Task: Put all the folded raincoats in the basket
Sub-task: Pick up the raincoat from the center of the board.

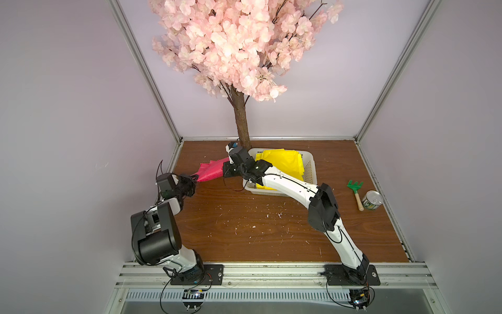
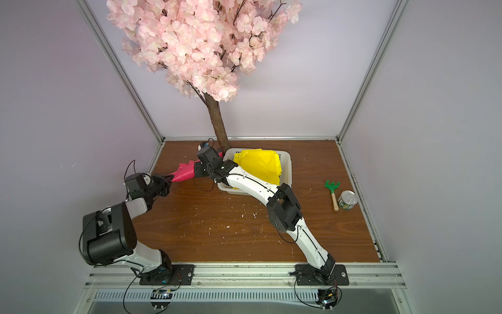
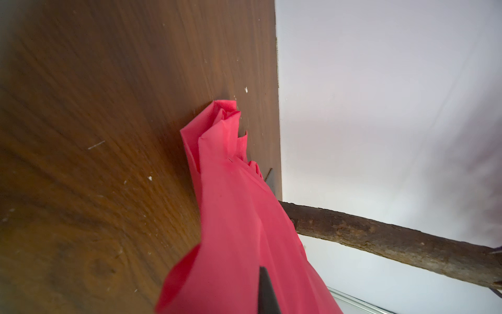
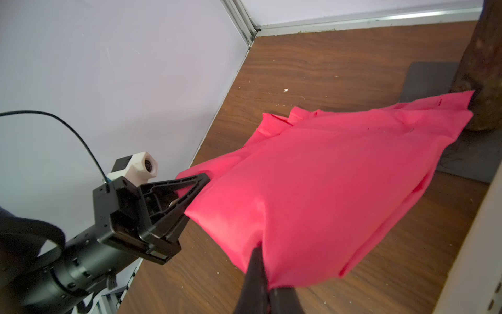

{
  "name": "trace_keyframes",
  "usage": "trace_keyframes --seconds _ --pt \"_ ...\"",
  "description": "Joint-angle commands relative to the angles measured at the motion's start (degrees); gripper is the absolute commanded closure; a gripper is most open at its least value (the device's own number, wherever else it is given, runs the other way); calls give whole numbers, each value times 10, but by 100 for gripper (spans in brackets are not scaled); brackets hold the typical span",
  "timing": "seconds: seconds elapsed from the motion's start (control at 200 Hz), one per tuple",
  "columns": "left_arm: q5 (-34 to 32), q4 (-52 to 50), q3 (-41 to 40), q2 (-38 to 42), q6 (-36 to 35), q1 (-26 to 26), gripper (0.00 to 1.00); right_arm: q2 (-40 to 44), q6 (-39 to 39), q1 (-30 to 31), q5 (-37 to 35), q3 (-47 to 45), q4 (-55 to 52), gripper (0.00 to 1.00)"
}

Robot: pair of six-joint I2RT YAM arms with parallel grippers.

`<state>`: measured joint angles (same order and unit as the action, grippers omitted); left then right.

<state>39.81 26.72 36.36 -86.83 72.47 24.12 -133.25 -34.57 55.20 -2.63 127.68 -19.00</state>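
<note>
Top views come first: in both top views the thin red plastic folded raincoat point(image 1: 210, 172) hangs stretched between the two arms, just left of the white perforated plastic basket point(image 1: 310, 170), outside it and near the brown tree trunk point(image 1: 241, 119). A folded yellow plastic raincoat point(image 1: 282, 163) lies inside the basket (the right arm crosses over part of it). The left fingers point(image 1: 196, 180) meet the red sheet's left tip. On the wooden bench point(image 1: 244, 231), well apart to the right, a green toy rake point(image 1: 354, 187) and a tin can point(image 1: 372, 200) lie just beside each other.

Left wrist view: a dark sliver of the left fingers point(image 3: 264, 293) presses against the red plastic, which runs away over the bench towards the trunk.

Right wrist view: the left fingers point(image 4: 190, 190) are clamped tight on one corner of the red raincoat, and the right fingers point(image 4: 255, 271) are pinched together on its near edge. The sheet sags between them, and its far corner touches the trunk's foot.
</note>
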Motion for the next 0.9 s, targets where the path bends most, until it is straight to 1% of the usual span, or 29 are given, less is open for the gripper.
trace_keyframes --seconds 0.0,0.165,0.225,0.35,0.435,0.575,0.741,0.896 --pt "7 -20 41 43 -26 6 100 -3 37 2 20 74 -3 100" --pt "-2 -70 81 84 -40 6 100 -31 49 0 26 174 -53 100" --pt "-3 -81 93 98 -42 6 100 -29 49 2 32 185 -59 100" --pt "-5 -115 116 124 -47 6 100 -6 48 3 36 175 -57 100" --pt "-2 -134 127 139 -44 5 100 16 47 3 36 161 -55 100" --pt "-5 -166 147 163 -48 -12 100 57 44 4 33 119 -43 100" --pt "-16 -201 169 185 -50 -46 100 116 42 9 26 51 -13 100" --pt "-28 -204 173 200 -37 -77 100 177 40 10 11 -27 21 100"
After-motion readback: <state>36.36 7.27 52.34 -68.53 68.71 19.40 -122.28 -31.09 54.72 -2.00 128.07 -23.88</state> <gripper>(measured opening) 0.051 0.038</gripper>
